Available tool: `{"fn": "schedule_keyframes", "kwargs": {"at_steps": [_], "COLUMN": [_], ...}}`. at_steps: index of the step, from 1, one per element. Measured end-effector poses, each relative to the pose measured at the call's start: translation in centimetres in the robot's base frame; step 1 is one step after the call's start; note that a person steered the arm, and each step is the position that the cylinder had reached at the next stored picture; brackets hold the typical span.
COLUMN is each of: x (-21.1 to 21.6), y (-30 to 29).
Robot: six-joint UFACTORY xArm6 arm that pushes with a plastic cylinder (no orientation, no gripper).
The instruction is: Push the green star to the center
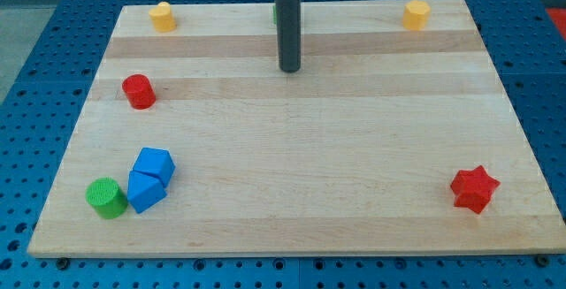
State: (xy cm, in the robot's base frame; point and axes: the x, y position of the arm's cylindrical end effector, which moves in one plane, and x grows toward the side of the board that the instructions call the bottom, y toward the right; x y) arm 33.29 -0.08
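My tip (290, 68) rests on the wooden board (292, 227) in its upper middle part. A green block (275, 13) shows only as a thin sliver behind the rod's left side, near the board's top edge; its shape cannot be made out. It lies above the tip in the view. I cannot tell if the rod touches it.
A yellow block (161, 16) sits at the top left and another yellow block (416, 13) at the top right. A red cylinder (138, 91) is at the left. Two blue blocks (154, 163) (146, 191) and a green cylinder (106, 198) cluster at the bottom left. A red star (474, 188) is at the bottom right.
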Motion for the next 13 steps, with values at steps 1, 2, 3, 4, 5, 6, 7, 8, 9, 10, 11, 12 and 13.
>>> {"fn": "schedule_keyframes", "kwargs": {"at_steps": [1, 2, 3, 4, 5, 6, 7, 8, 9, 10, 11, 12, 13], "x": [-2.8, -5.4, -8.0, -10.6, -13.3, -14.1, -14.1, -13.9, -12.9, -11.2, -9.4, -7.3, -4.7], "y": [2.6, 4.7, 6.3, 6.8, 6.3, 3.8, 0.9, -1.0, -1.3, -1.3, -1.5, -1.8, -2.1]}}
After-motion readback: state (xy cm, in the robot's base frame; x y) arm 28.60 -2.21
